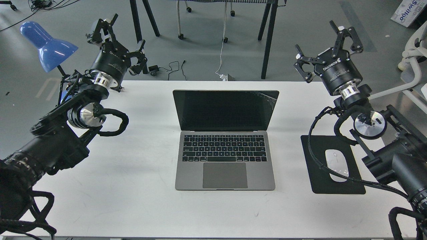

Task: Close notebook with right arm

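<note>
While the lid stands fully up, nothing of the closing has begun.

Notebook: the space-grey laptop [225,140] sits in the middle of the white table [133,193], base flat, black keys and trackpad facing the robot, dark screen raised and leaning slightly back, cracked at its upper right corner.

Right gripper: the right gripper [328,41] hangs above the table's far right corner, fingers spread wide and holding nothing, well apart from the screen.

Left gripper: the left gripper [120,41] is raised over the far left corner, fingers also spread and empty, near the blue desk lamp [46,45].

Beside the laptop: a black mouse pad [317,180] with a white mouse [337,165] lies to its right, partly crossed by the right arm's cabling.

Done: nothing, as far as I can judge.

Left: bring the right gripper behind the screen's top edge, push it forward and down until it meets the keyboard deck.

Caution: the cracked corner lies on the right arm's side, so contact there looks unwise.
</note>
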